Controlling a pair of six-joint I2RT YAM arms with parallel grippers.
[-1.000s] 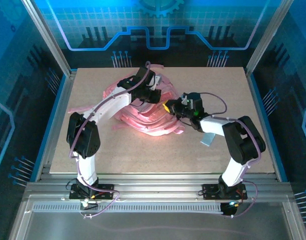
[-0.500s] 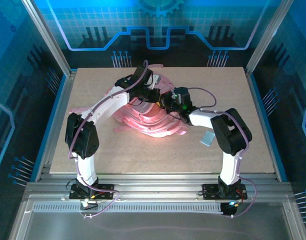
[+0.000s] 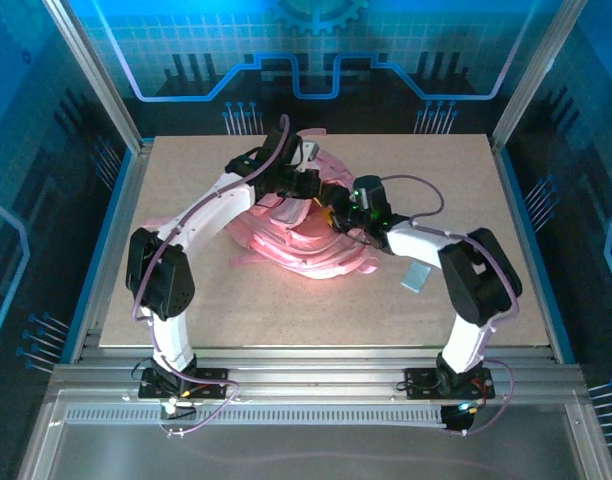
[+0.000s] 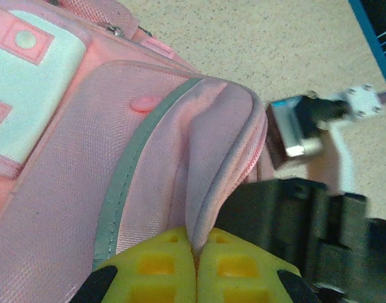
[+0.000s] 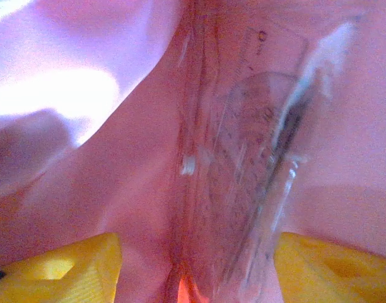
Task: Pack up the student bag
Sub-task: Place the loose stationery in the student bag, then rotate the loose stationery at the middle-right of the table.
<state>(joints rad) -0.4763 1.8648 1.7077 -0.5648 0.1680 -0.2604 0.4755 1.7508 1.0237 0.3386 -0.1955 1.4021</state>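
Large soft pink fabric student bag [image 3: 296,245] lies crumpled mid-table [image 3: 186,310]; pale patches, grey trim on front. Left gripper [image 4: 196,252] fingers clenched on fold of bag rim. Right gripper [image 5: 193,268] fingers spread wide inside pink interior, clear plastic ruler [image 5: 243,189] lying free between them.

The pink student bag [image 3: 296,240] lies crumpled in the middle of the desk [image 3: 236,310]. The left tool [image 3: 308,186] meets its far upper edge, and the right tool [image 3: 338,213] pokes into it from the right. A small grey-blue flat piece [image 3: 416,275] lies beside the right arm [image 3: 466,280]
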